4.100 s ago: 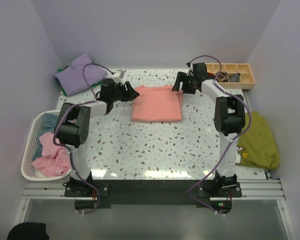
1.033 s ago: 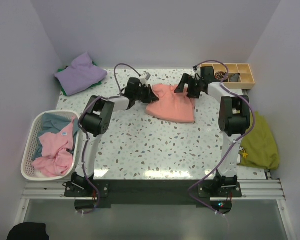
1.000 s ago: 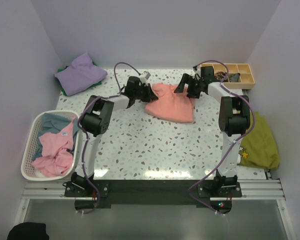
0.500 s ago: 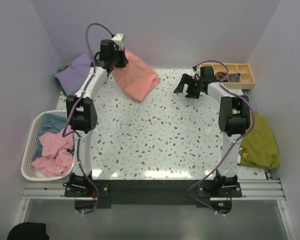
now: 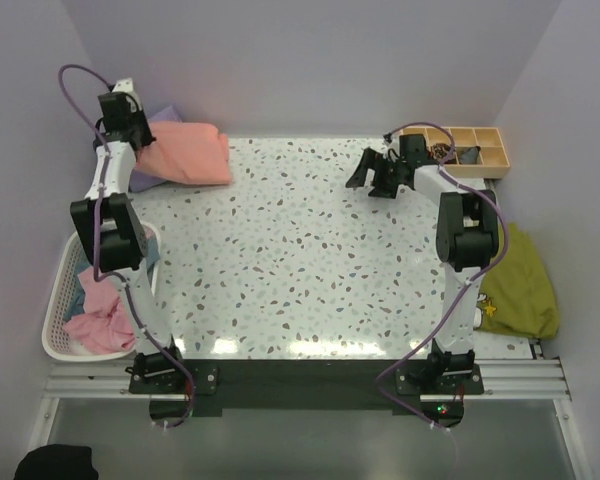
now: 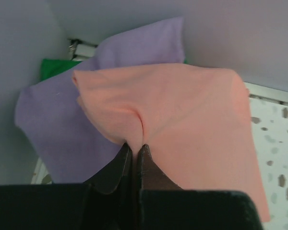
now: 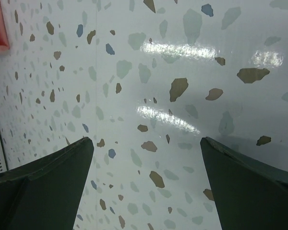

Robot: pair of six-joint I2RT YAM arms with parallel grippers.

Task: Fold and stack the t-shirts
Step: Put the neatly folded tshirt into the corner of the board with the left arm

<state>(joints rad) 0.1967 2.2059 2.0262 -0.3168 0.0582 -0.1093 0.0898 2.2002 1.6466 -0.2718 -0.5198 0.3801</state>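
Left side: the left gripper [image 6: 133, 148] is up in the far left corner, jaws pinched tight on a fold of the salmon-pink cotton t-shirt [image 6: 182, 110]!
Shirt in play: folded, it spreads from the fingertips out over the lavender cotton shirt [image 6: 53, 120], its right edge reaching over the speckled white table [image 5: 310, 260].
Underneath: a green shirt [image 6: 55, 67] peeks out from beneath the lavender one, hard against the wall.
Right side: the right gripper [image 7: 146, 143] hangs over bare table at the far right, jaws spread wide, nothing between them.
Nearby: a wooden compartment tray [image 5: 475, 150] sits just beside that arm.
Basket: the white plastic basket [image 5: 55, 300] at the left edge holds a crumpled pink shirt [image 5: 100, 320] and a light blue shirt [image 5: 77, 297].
Right edge: an olive-green cloth [image 5: 520, 280] lies on the table.
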